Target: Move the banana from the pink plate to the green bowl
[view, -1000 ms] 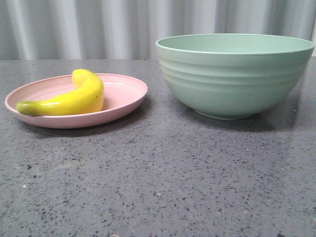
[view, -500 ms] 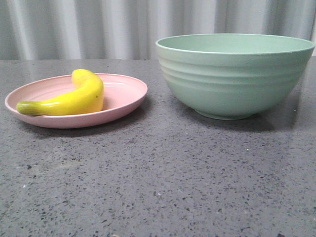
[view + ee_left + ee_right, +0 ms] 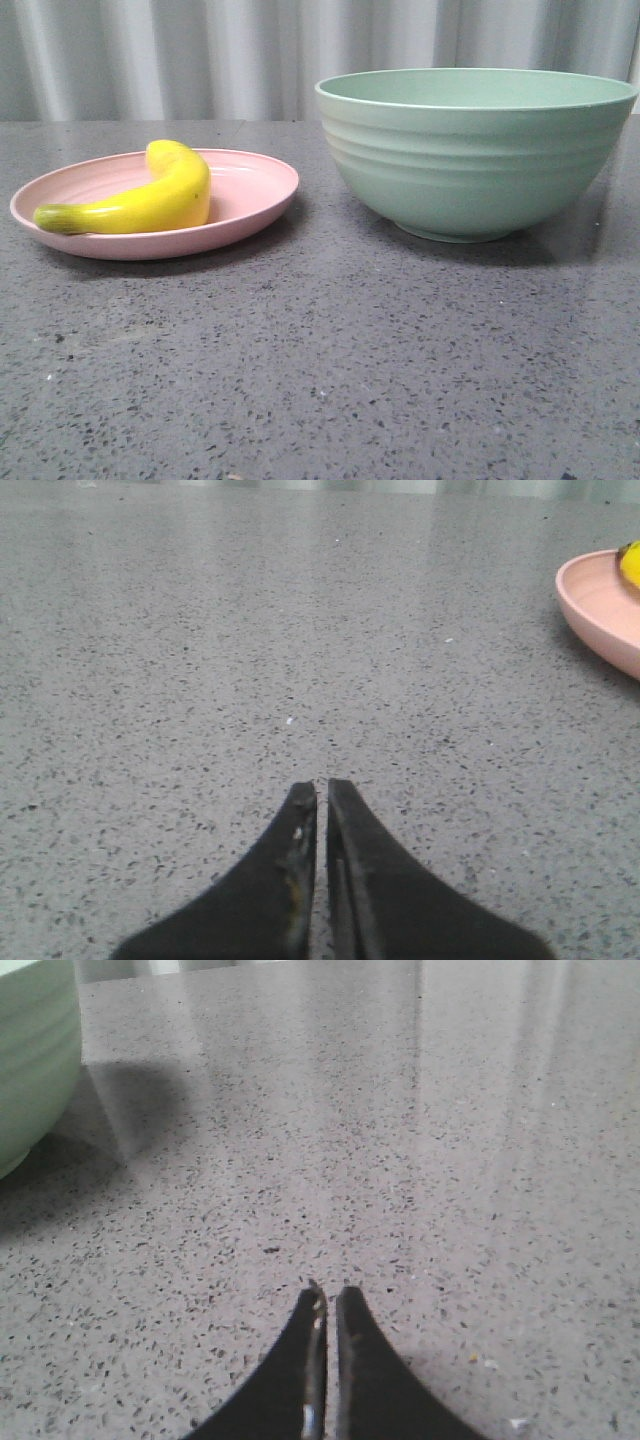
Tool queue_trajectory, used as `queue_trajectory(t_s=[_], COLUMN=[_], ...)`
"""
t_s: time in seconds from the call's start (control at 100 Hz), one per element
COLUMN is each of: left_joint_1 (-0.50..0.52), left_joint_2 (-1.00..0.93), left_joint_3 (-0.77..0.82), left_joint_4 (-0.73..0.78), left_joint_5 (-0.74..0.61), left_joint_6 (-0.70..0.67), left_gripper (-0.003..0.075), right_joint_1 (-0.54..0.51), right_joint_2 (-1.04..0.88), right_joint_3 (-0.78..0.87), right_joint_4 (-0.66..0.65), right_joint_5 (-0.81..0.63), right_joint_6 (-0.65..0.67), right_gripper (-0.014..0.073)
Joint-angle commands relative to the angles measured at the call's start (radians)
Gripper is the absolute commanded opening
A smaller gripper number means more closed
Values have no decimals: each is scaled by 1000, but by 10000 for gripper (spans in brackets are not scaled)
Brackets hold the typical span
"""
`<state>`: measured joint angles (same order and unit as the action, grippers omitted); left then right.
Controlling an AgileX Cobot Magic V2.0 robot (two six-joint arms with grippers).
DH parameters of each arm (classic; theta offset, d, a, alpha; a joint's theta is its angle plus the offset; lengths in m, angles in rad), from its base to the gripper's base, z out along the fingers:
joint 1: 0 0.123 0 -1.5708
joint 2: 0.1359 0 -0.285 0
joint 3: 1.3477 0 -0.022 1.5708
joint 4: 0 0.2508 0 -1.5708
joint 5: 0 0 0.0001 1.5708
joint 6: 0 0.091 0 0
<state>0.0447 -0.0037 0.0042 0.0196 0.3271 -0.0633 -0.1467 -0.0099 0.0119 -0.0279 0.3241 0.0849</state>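
The yellow banana lies curved on the pink plate at the left of the front view, its greenish stem end toward the left rim. The green bowl stands upright to the right of the plate, apart from it; I cannot see inside it. Neither gripper shows in the front view. In the left wrist view my left gripper is shut and empty above bare table, with the plate's rim and a bit of banana far off at the edge. In the right wrist view my right gripper is shut and empty, the bowl's side at the edge.
The grey speckled tabletop stretches in front of plate and bowl. A pale pleated curtain hangs behind the table's far edge.
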Motion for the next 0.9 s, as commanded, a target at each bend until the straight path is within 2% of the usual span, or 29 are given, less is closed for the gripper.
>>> queue_trajectory(t_s=[0.0, 0.12, 0.89], left_joint_1=[3, 3, 3], left_joint_2=[-29, -29, -29], left_joint_3=[10, 10, 10], left_joint_4=[33, 33, 15], left_joint_5=[-70, -104, -108], left_joint_6=[-2, -2, -2], left_gripper=[-20, -20, -20], right_joint_1=[-6, -6, -6], right_joint_2=[-19, -19, -19], right_joint_3=[22, 22, 22], right_joint_4=[-12, -12, -12], right_joint_5=[-14, -14, -17], right_joint_6=[-2, -2, -2], right_gripper=[-62, -62, -62])
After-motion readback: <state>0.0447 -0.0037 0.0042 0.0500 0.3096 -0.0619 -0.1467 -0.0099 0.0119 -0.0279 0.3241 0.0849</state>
